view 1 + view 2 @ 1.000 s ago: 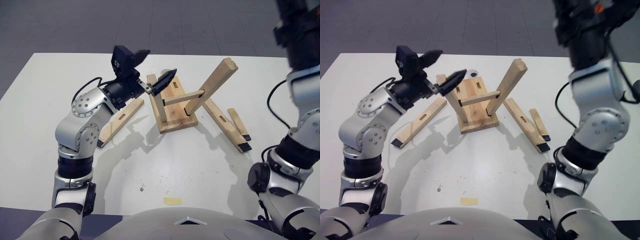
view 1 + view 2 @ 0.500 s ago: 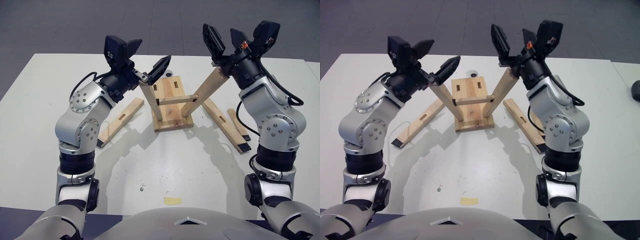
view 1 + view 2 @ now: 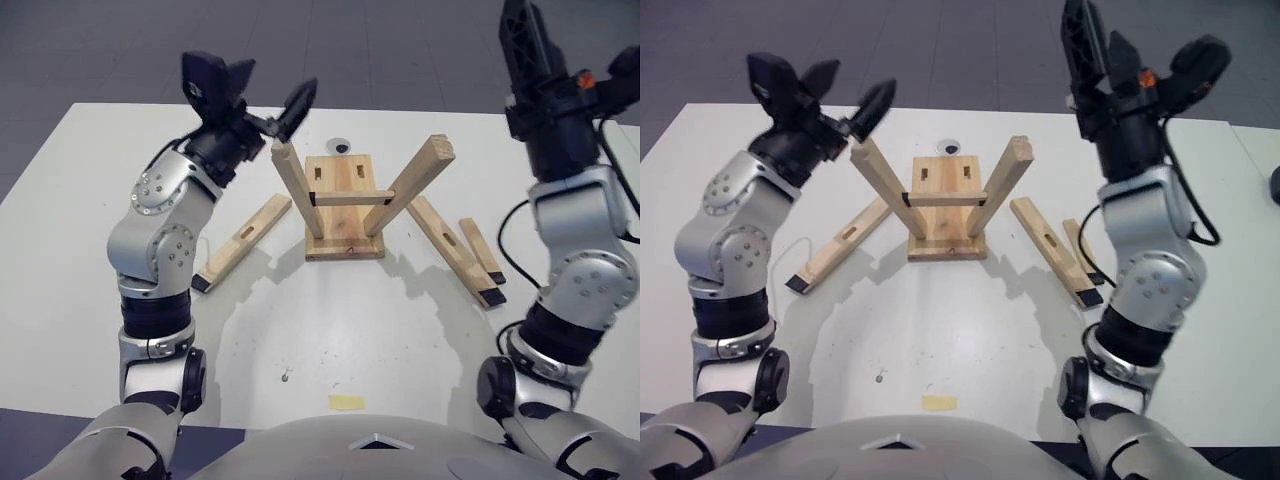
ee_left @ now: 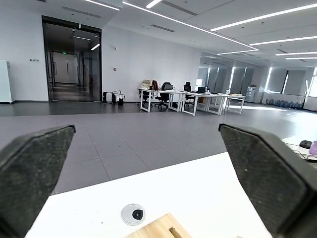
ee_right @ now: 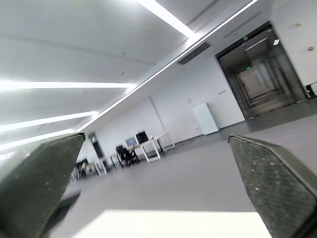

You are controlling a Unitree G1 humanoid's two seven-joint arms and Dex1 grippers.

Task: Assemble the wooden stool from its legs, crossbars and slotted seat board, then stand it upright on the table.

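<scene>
Wooden seat board (image 3: pixel 345 226) lies flat on the counter (image 3: pixel 400 330), with a left leg (image 3: pixel 297 192) and a right leg (image 3: pixel 408 188) standing splayed from it, joined by a crossbar (image 3: pixel 350 198). The left end effector (image 3: pixel 270 88) hovers with fingers spread just above the left leg's top. The right end effector (image 3: pixel 1100 52), also spread, hangs well above the right leg. A loose leg (image 3: pixel 240 240) lies below the left arm, its long axis slanting toward the board. Another leg (image 3: pixel 450 250) and a short bar (image 3: pixel 478 250) lie on the right arm's side.

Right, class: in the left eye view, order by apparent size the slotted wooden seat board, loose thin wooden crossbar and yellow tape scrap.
Largest: slotted wooden seat board
loose thin wooden crossbar
Smallest: yellow tape scrap
</scene>
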